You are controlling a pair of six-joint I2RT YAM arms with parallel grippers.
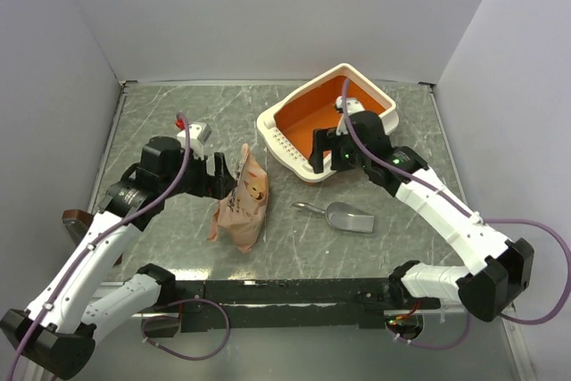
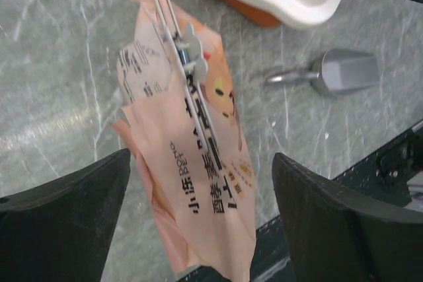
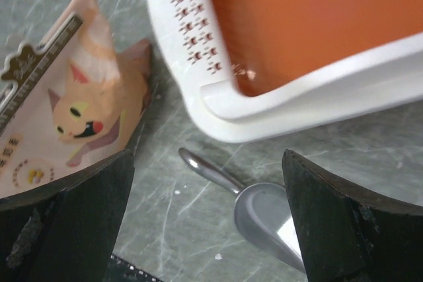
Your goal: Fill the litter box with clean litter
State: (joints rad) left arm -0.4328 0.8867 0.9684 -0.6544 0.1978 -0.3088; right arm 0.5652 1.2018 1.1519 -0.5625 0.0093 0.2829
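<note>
From above, my right gripper (image 1: 328, 153) covers part of the near side of the litter box (image 1: 342, 70), so I can't see the floor under it. I can't see inside the bag (image 1: 243, 207), and its print is too small to read from above. On the left wrist camera the bag's lower end runs off the bottom edge. On the right wrist camera the scoop (image 3: 258, 206) slips partly behind a finger (image 3: 350, 229).

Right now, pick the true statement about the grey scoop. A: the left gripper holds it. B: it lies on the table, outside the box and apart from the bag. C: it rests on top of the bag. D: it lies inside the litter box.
B: the scoop lies on the table, outside the litter box and apart from the bag.
</note>
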